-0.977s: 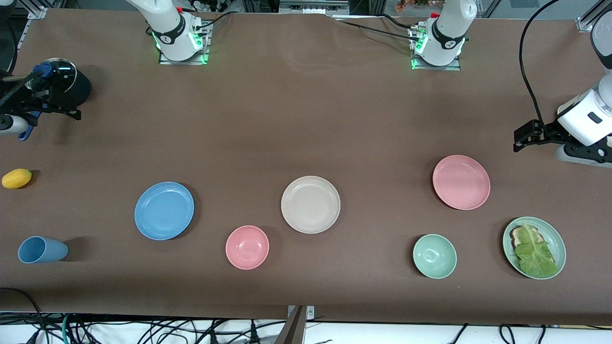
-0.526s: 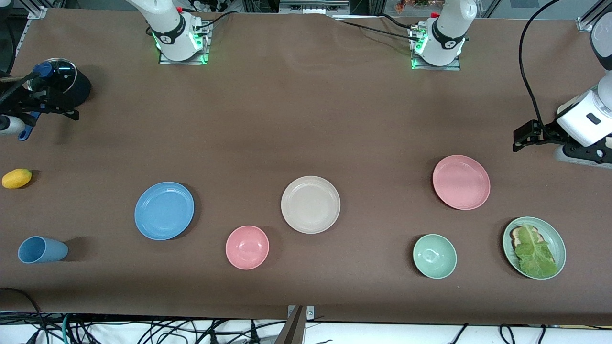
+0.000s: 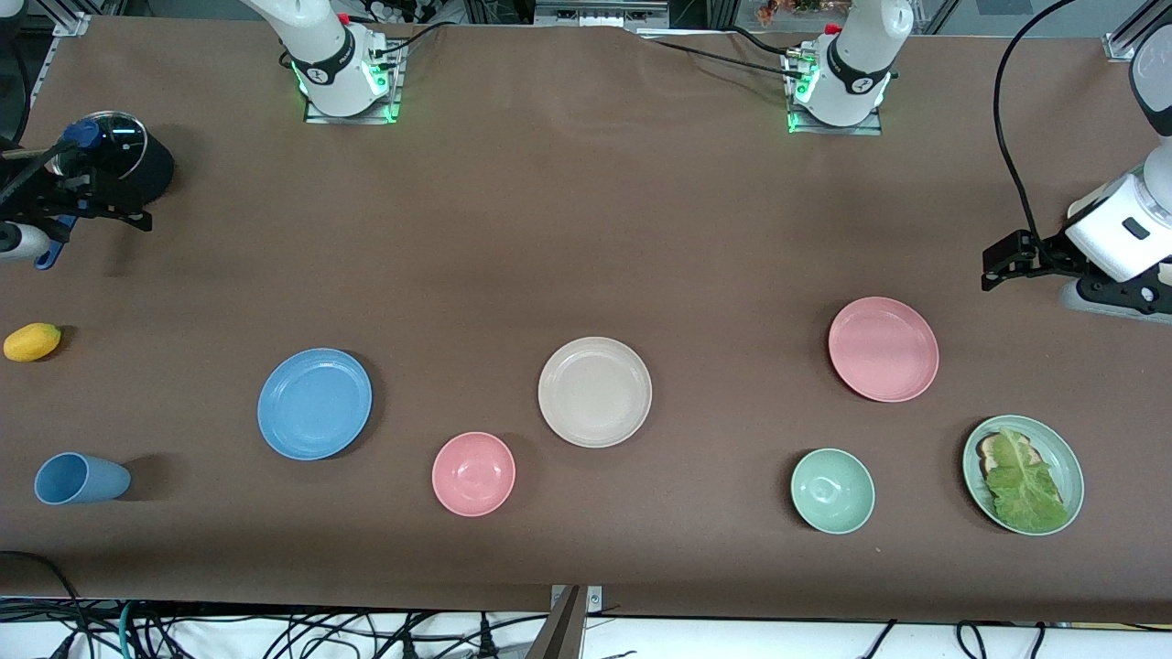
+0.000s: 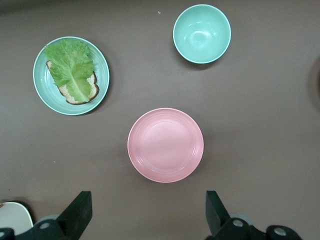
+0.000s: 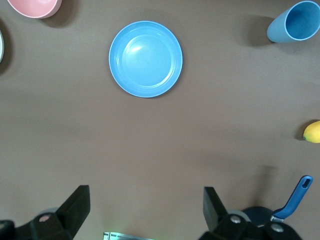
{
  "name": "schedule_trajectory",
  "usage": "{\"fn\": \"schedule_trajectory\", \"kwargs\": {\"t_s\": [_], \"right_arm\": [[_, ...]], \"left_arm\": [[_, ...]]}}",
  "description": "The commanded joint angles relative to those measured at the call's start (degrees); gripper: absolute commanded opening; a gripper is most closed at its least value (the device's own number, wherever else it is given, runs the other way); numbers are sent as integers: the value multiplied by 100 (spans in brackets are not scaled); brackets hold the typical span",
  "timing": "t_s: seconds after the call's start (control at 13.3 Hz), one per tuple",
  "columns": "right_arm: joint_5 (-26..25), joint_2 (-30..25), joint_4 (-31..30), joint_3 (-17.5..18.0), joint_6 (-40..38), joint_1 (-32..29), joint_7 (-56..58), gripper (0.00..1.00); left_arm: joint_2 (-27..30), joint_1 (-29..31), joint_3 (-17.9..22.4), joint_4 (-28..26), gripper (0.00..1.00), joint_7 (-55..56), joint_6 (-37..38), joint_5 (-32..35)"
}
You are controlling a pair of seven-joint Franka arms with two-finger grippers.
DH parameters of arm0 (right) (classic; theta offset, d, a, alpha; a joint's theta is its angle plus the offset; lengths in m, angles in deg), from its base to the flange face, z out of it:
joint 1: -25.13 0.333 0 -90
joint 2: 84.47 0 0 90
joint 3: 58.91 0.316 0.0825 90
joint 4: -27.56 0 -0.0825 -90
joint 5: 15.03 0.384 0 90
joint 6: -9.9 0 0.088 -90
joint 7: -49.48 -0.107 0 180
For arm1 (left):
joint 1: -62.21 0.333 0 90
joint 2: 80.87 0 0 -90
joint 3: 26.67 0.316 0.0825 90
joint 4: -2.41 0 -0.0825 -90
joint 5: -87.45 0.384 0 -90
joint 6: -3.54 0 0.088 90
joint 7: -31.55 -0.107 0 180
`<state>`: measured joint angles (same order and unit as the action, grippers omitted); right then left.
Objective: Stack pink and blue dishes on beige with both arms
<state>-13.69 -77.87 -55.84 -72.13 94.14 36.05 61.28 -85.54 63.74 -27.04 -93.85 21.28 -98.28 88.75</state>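
Front view: big brown table (image 3: 568,220) fills nearly everything, matte cloth-like top w/ slight wrinkles near the arm bases; metal frame bits at its corners, tangle of cables (image 3: 275,631) on the floor along the edge nearest the camera.

Landmark = beige plate (image 3: 595,392), flat on the table about mid-length.

Left arm (image 3: 856,59) & right arm (image 3: 320,55): reach in from the table's two short ends; white bases bolted on at the table edge farthest from the camera, green lights at the foot, belong to other arms. Left gripper (image 4: 147,212) hangs in the air over bare table at the left arm's end, jaws wide apart, holding nothing; in the left wrist view the pink plate sits between and ahead of the fingertips. Right gripper (image 5: 145,210) hangs over bare table at the right arm's end, jaws also wide apart, empty.

Blue plate (image 3: 314,403): well apart from the beige plate, toward the right arm's end, lying flat. Pink plate (image 3: 884,349): well apart from beige, toward the left arm's end, slightly farther from the camera. Nothing stacked yet.

Green plate (image 3: 1067,448) w/ bread & lettuce (image 3: 1024,480): past the pink plate, nearer the camera. Black pan (image 3: 114,156) w/ blue handle: right arm's end. Pink bowl (image 3: 473,473): near beige, nearer the camera. Green bowl (image 3: 832,491): toward the left arm's end. Blue cup (image 3: 81,479), upright. Lemon (image 3: 32,341), smallest.
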Motion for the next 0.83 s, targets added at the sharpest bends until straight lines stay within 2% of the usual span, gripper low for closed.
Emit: {"fn": "schedule_trajectory", "kwargs": {"t_s": [0.0, 0.75], "right_arm": [[15, 16, 7, 13, -4, -38, 138, 100], [-11, 130, 34, 13, 22, -56, 165, 100]], "left_arm": [[10, 23, 10, -6, 100, -54, 48, -103], [9, 23, 19, 11, 100, -45, 75, -95]]}}
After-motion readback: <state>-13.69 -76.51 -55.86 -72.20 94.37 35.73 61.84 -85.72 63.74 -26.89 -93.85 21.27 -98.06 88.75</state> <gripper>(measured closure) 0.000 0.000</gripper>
